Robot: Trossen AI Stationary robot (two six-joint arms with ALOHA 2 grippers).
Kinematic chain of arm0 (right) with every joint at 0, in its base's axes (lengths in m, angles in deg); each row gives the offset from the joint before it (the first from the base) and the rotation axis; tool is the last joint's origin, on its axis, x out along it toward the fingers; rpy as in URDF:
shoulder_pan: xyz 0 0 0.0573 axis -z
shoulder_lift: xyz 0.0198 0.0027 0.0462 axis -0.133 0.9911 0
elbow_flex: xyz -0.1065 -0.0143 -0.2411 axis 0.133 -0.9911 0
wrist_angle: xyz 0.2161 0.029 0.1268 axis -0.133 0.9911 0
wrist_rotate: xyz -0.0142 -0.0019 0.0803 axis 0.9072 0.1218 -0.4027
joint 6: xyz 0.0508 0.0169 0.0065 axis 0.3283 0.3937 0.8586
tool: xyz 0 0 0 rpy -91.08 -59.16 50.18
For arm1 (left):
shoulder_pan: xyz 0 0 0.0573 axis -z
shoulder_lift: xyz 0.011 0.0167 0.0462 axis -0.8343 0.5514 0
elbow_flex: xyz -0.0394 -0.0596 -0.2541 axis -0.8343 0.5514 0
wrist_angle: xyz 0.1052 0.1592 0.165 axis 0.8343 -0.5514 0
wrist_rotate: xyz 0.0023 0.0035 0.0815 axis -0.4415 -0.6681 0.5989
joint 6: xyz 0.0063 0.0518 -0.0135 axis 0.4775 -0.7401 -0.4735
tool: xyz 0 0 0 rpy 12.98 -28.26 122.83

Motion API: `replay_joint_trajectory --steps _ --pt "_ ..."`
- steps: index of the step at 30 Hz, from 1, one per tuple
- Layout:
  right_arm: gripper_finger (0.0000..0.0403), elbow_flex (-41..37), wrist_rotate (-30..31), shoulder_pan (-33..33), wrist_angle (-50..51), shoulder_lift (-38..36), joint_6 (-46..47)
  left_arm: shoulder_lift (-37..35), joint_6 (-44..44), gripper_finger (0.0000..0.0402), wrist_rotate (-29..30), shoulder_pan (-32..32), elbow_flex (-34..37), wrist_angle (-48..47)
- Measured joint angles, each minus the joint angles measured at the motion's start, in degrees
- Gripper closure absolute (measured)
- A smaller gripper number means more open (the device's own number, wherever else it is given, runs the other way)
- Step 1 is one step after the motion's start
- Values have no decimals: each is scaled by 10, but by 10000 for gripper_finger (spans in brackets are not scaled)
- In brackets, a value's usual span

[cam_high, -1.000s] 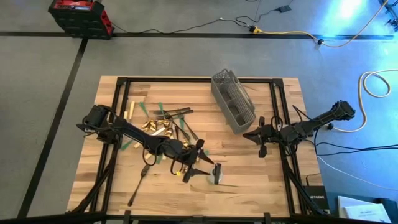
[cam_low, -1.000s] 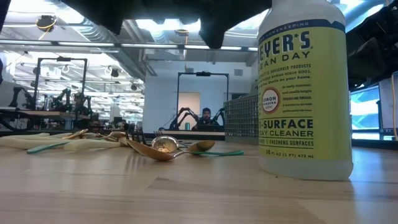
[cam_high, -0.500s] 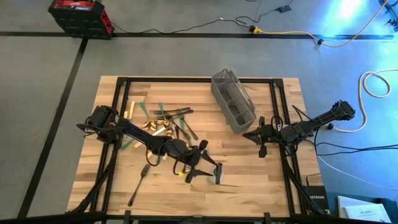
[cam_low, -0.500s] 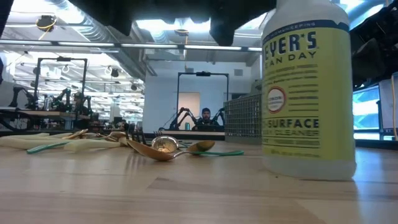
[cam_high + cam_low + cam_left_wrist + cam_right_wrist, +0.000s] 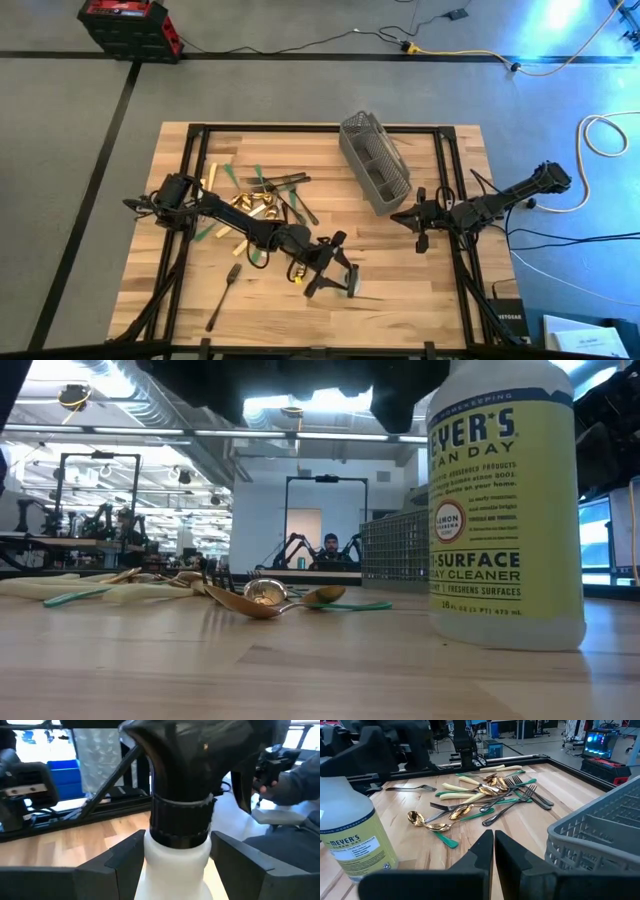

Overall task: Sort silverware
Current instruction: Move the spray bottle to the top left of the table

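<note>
Left gripper [image 5: 338,279] clamped around neck of white-and-yellow plastic spray bottle [image 5: 503,510] near table's front edge. Right gripper [image 5: 408,216] fully closed, empty, beside grey mesh caddy [image 5: 374,162]. Gold, green-handled and dark silverware [image 5: 480,800] heaped toward left edge.

One spray bottle [image 5: 505,510] stands on the table; one grey mesh caddy [image 5: 374,163] lies near the far edge; one heap of silverware [image 5: 487,795], too tangled to count exactly, holds gold, green-handled and dark pieces; one dark fork [image 5: 224,296] lies apart.
</note>
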Motion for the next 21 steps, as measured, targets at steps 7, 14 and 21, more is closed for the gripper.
replay_joint_trajectory --steps 7,14,21 --pt "403 0 0 0 0 0 0 13 7 192 -22 -4 -8 18" --pt "403 0 0 0 0 0 0 17 6 194 -23 -4 -8 29" --pt "403 0 0 0 0 0 0 17 -2 232 -23 -4 -7 32"
